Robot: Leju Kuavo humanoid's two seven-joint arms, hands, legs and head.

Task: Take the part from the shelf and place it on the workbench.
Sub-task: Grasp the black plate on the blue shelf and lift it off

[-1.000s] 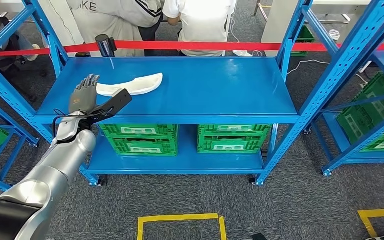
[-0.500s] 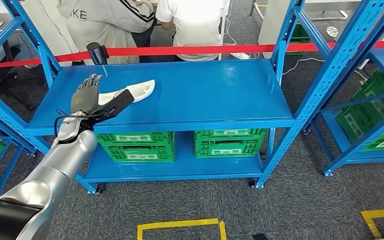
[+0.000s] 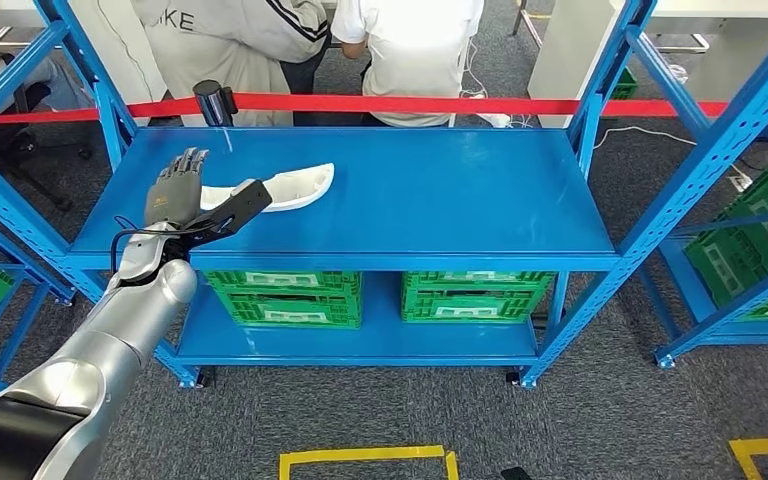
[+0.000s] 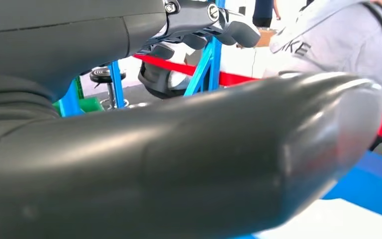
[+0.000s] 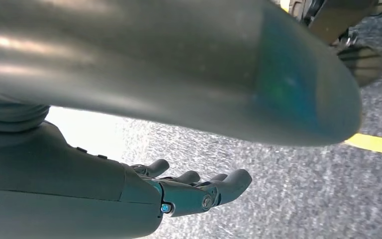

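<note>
White and curved, the part (image 3: 282,186) lies flat on the top level of the blue shelf (image 3: 440,190), toward its left side and about midway between the near and far edges. Your left robot hand (image 3: 175,190) sits over that same level just left of the part, fingers (image 3: 188,163) spread apart and pointing toward the far edge, thumb (image 3: 235,204) stretched out to the right across the part's left end. You cannot tell whether the thumb touches the part; nothing is gripped. In the left wrist view the thick grey thumb (image 4: 229,159) crosses most of the picture, with a strip of the part (image 4: 338,221) below it.

Your right robot hand (image 5: 179,194) hangs above grey carpet (image 5: 278,199) with a yellow line (image 5: 375,144) on it, fingers loosely apart, holding nothing.

Green crates (image 3: 285,292) stand on the lower level of the shelf. Beyond the shelf runs a red barrier tape (image 3: 410,104), and two people (image 3: 240,40) sit behind it.
</note>
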